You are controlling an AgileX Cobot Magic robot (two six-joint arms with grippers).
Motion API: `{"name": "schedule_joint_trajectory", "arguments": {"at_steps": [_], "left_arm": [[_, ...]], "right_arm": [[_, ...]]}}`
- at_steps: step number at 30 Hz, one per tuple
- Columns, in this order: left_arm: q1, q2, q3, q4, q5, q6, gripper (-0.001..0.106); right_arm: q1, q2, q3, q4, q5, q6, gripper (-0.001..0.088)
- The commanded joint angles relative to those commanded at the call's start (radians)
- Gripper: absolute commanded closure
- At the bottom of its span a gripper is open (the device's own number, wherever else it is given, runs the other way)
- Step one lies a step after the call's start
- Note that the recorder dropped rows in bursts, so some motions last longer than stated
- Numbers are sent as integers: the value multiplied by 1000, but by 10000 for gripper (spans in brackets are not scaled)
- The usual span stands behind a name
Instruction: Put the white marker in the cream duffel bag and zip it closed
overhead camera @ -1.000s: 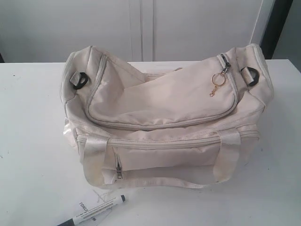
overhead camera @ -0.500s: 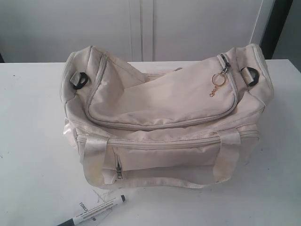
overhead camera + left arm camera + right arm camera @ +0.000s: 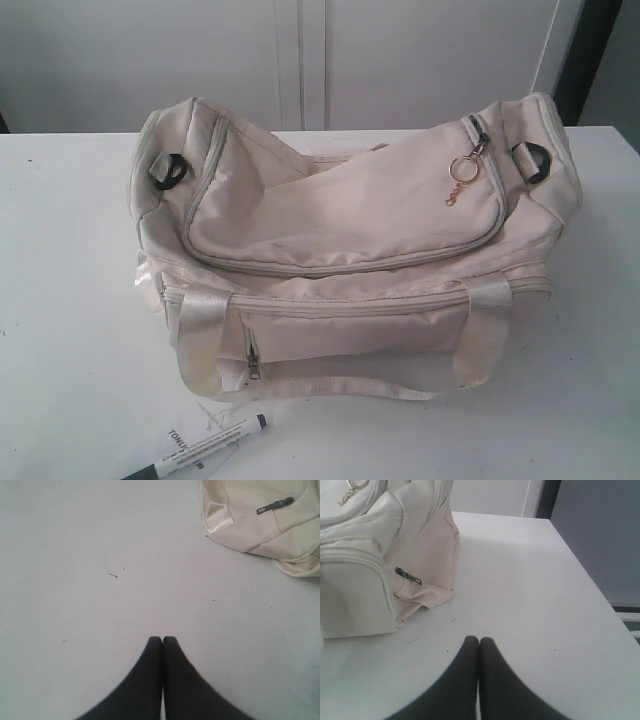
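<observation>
Cream duffel bag (image 3: 350, 250) sits mid-surface (image 3: 70, 300), long side facing the near edge. Its curved top flap lies down and sags in the middle. Gold keychain (image 3: 462, 180) hangs off the zip pull at the flap's far right end. One black strap ring (image 3: 168, 170) is on the left end of the bag, another on the right. Front pocket zip pull (image 3: 253, 365) sits at the near left, and the satin handle droops over the near side.

White marker (image 3: 205, 447) lies flat on the surface at the near left, in front of the bag and not touching it. It lies diagonally across a white paper tag (image 3: 180, 437), and its near-left end is cut off by the frame edge. The marker is outside the bag.

Left end effector (image 3: 162, 639) is closed, fingers pressed together with nothing between them. It is over bare surface, well apart from the bag corner.

Right end effector (image 3: 479, 640) is also closed and empty, over the surface just off the bag's right end.
</observation>
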Motion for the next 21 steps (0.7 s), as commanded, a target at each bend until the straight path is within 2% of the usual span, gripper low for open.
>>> {"name": "schedule_joint_trajectory", "arguments": {"at_steps": [9,21], "left_arm": [[0,0,0,0,0,0,1053],[0,0,0,0,0,0,1053]], "right_arm": [[0,0,0,0,-5,0,868],[0,0,-77,0,-51,0,868]]}}
